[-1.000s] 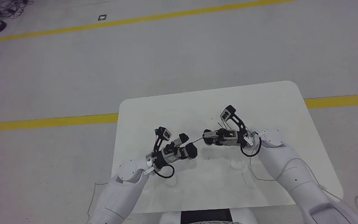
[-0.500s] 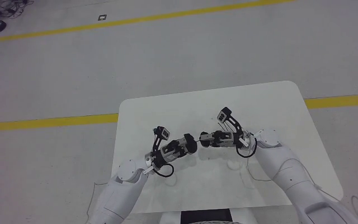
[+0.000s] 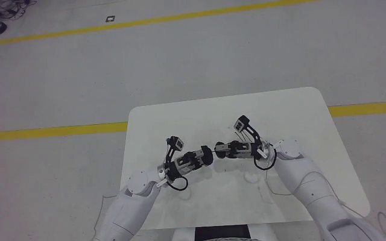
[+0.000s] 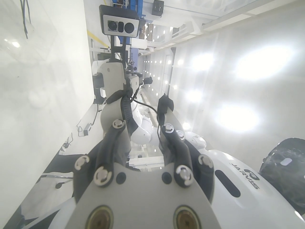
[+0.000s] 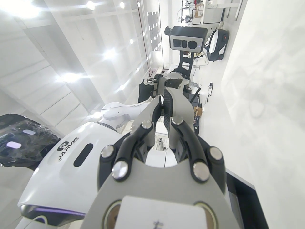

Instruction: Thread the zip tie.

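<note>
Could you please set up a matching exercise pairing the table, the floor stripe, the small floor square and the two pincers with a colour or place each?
Things:
1. table
2. floor stripe
3. small floor square
4. left pincer and right pincer

Matches:
a. yellow
b. close together above the table
c. white
d. dark-edged

Pairs: 1-c, 2-a, 3-d, 4-b.

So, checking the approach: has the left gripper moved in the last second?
Yes. The left gripper shifted toward the far edge of the table, closer to the right gripper.
</note>
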### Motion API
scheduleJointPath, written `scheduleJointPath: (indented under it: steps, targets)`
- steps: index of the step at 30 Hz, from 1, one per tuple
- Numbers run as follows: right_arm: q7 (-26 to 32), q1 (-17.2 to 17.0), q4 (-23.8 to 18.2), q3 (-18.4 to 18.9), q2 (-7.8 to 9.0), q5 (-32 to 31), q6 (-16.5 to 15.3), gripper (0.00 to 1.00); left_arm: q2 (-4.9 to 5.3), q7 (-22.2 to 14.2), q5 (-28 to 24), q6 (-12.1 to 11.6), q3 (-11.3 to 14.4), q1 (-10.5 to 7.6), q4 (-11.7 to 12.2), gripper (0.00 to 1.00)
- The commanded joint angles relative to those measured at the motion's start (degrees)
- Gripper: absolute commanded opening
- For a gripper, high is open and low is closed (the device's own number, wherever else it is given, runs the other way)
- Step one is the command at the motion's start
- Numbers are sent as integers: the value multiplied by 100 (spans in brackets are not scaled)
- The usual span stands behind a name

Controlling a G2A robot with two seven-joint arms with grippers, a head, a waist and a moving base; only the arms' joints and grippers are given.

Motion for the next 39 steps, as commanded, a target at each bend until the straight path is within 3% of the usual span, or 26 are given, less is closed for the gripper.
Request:
scheduleJointPath:
  steps: [1, 12, 23, 39]
  targets:
    - [0, 4, 26, 30, -4, -24, 0, 0, 5, 32, 8, -7, 5, 1, 18, 22]
    - [0, 16, 161, 169, -31, -173, 0, 0, 40, 101, -22, -48, -28, 27, 24, 23]
    - [0, 49, 206, 195, -99, -330, 0, 0, 44, 285, 291, -35, 146, -59, 71, 20]
    - [0, 30, 155, 191, -168, -496, 0, 0, 69, 356, 357, -22, 272, -84, 81, 16]
